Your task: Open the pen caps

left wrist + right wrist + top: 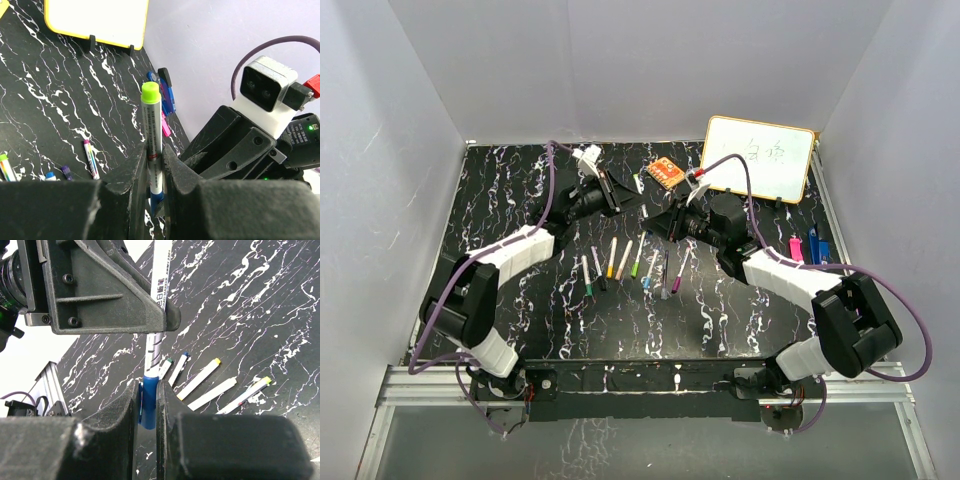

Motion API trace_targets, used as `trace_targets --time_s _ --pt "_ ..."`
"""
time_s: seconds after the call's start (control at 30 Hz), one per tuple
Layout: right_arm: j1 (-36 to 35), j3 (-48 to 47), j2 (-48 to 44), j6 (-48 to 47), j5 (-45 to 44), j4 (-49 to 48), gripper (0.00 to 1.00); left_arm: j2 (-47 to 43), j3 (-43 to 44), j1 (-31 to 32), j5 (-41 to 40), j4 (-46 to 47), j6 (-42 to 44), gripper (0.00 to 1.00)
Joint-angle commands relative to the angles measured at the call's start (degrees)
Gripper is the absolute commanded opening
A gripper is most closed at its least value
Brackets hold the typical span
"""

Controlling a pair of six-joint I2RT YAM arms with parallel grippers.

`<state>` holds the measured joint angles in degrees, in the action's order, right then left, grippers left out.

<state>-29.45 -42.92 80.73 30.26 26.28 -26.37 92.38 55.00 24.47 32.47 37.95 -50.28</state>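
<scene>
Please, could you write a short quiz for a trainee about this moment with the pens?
1. True or false: the left gripper is shut on the white plastic barrel of the raised marker.
2. What does the right gripper clamp? A) the marker's blue plastic cap B) a metal spoon C) nothing
3. Fill in: the other thin white markers lie on the black marbled ____.
Key: 1 true; 2 A; 3 table.

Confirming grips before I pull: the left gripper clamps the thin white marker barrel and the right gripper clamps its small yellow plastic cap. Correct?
Not quite: the small plastic cap in the right gripper is blue, not yellow, as the right wrist view shows. The left gripper does clamp the thin white marker barrel.
</scene>
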Motion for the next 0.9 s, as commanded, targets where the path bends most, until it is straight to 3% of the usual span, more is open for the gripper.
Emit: trace_targets --time_s 0.0,0.87 --pt "-2.4 3.8 0.0 -0.2 14.6 11.1 0.0 0.6 7.6 -9.2 -20.7 9.7 3.0 0.0" --pt "-2.8 6.0 -2.4 -0.2 13.4 12.5 0.0 5.5 14.1 -13.6 -19.5 10.2 1.9 0.0"
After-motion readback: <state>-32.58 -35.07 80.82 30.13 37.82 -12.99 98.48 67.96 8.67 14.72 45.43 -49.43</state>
